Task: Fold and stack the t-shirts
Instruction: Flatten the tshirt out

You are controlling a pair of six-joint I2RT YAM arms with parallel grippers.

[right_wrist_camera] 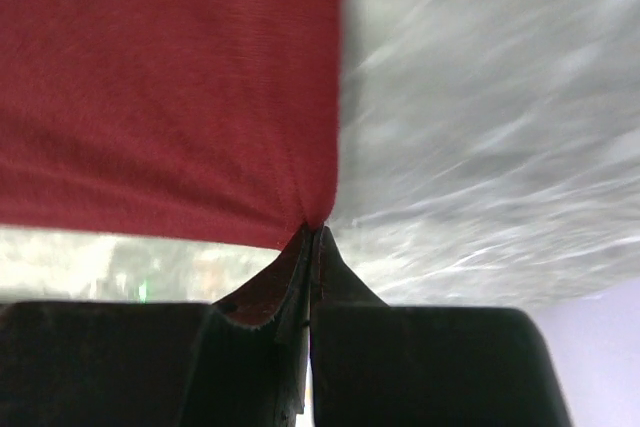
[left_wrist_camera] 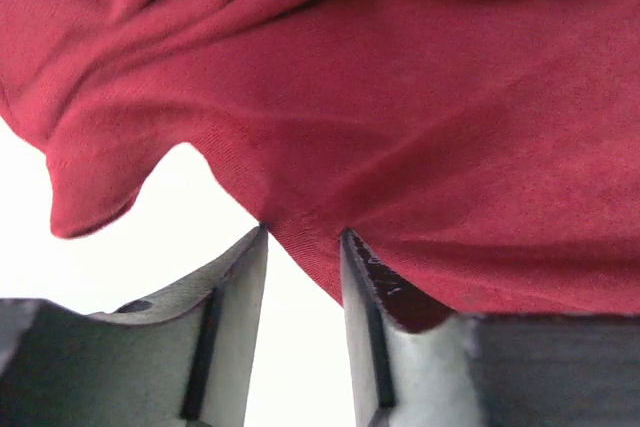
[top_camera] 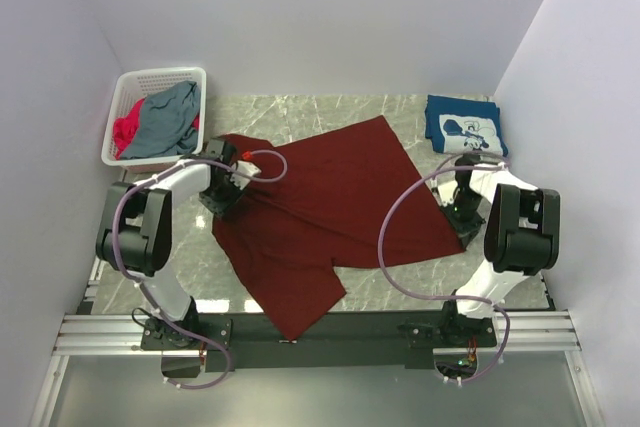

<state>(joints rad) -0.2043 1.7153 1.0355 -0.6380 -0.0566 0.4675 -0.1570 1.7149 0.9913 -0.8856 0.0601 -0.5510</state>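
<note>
Maroon shirt (top_camera: 330,207) lies spread on the marble tabletop (top_camera: 300,112), skewed, one sleeve pointing to the near edge. Navy shirt (top_camera: 465,127) is folded at back right, white print up. Grey-blue shirt (top_camera: 165,122) and pink shirt (top_camera: 125,135) are heaped in the basket (top_camera: 150,77) at back left.

Right jaws: fully closed, pinching the maroon shirt's right corner at the hem. Cloth puckers into the pinch.

Left jaws: at the shirt's far-left corner beside the basket, standing part-way apart. The hem drapes across the tips and the gap below is bare. They do not have hold of the cloth.

Step in hand, as I judge it: taking two corners to straighten or fold the maroon shirt. To do it well:
- seat the left pinch on the hem before lifting;
- raise both corners together and evenly;
- keep the cloth taut between the arms so the fold line runs straight;
- steer clear of the basket.

Materials: the shirt is a soft, matte knit with a stitched hem and creases easily. The tabletop is hard and veined, and probably slick. The basket is white plastic lattice.
</note>
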